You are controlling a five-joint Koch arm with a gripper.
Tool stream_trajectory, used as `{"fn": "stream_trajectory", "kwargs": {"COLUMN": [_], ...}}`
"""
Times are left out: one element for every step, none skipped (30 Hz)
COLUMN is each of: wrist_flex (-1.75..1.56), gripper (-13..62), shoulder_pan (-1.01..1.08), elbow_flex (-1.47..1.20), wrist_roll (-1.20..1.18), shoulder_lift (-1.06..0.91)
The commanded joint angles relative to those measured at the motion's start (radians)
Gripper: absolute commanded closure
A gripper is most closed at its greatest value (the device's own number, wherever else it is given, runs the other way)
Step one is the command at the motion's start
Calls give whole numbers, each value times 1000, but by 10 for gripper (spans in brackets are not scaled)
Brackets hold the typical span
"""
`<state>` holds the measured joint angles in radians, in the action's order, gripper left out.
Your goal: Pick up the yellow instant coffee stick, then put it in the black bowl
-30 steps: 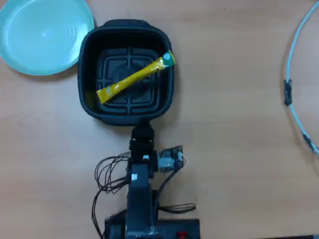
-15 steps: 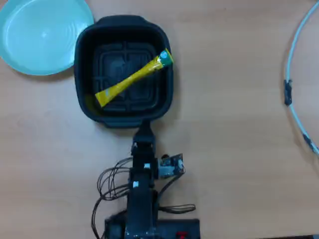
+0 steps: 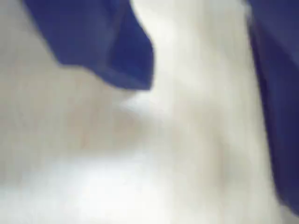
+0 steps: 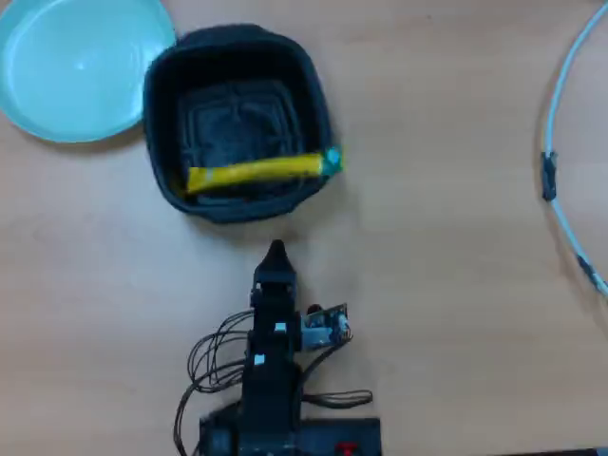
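Observation:
In the overhead view the black bowl [image 4: 312, 87] stands at the upper left of the table. The yellow instant coffee stick [image 4: 252, 172] lies level across its near side, with the green end resting at the bowl's right rim. My gripper [image 4: 275, 251] points at the bowl from just below it, a short gap away, and touches nothing. The wrist view is badly blurred. It shows two dark blue jaw shapes well apart, with pale table between them, so my gripper [image 3: 201, 116] is open and holds nothing.
A round light-blue plate [image 4: 81, 66] sits at the top left, touching the bowl's left corner. A pale cable [image 4: 560, 142] curves down the right edge. Loose wires [image 4: 214, 347] hang beside the arm's base [image 4: 271, 418].
The bowl has slid a little away from the arm. The stick inside it has swung from a diagonal to level along the near side. The gripper has drawn back slightly.

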<state>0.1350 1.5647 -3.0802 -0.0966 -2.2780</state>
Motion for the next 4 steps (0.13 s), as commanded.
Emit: {"fn": "stream_trajectory", "kwargs": {"wrist_flex": [52, 52, 52, 52], "gripper": [146, 146, 146, 146], "shoulder_pan": [0, 2, 0, 0], "elbow_flex": [-77, -77, -77, -77], "wrist_roll": [-6, -6, -8, -8], "shoulder_lift": [-94, -95, -94, -95]}}
